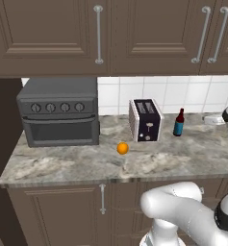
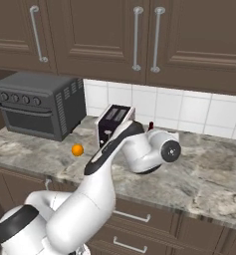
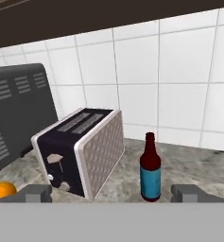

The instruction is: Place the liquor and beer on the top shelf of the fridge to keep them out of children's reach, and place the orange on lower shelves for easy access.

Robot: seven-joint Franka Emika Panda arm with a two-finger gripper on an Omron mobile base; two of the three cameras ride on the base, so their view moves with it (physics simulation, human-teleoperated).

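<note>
The beer (image 1: 179, 122), a dark brown bottle with a blue label, stands on the counter just right of the toaster. In the hand view the beer (image 3: 150, 170) stands upright ahead of my gripper (image 3: 112, 194), a little right of the middle and some way off. My gripper is open, with nothing between its fingertips (image 3: 38, 193). The orange (image 1: 122, 148) lies on the counter in front of the toaster; the orange (image 2: 77, 150) also shows left of my arm, and the orange (image 3: 2, 190) at the hand view's lower left. The liquor, the fridge and its shelves are out of view.
A black and silver toaster (image 1: 145, 120) stands mid-counter, and a dark grey toaster oven (image 1: 60, 113) stands at the left. The small pale flat shape at the back right is my own hand. Brown wall cupboards (image 1: 110, 33) hang overhead, above a tiled wall (image 3: 156, 71).
</note>
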